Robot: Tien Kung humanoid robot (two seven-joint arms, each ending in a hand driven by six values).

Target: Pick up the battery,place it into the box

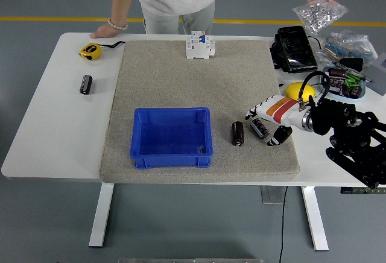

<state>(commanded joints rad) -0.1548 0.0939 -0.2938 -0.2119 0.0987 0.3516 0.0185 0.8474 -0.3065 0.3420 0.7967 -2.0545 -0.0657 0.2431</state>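
Observation:
A dark cylindrical battery [239,133] lies on the grey mat right of the blue box [140,148]. A second battery [259,128] lies just right of it. My right hand [263,125], white with red and yellow bands, reaches in from the right and straddles this second battery. Its fingers [252,113] are spread on the battery's far side and its thumb [278,136] is on the near side, holding nothing. A third battery [86,84] lies on the bare white table at the left. The box looks empty. My left arm is out of view.
A person stands at the far side, with one hand [108,29] flat on the table and the other holding up a clear bag of small parts [319,12] at the top right. There is also a white circuit breaker [200,46], a yellow tape measure [89,50], and a black case [294,47] with clutter at the right.

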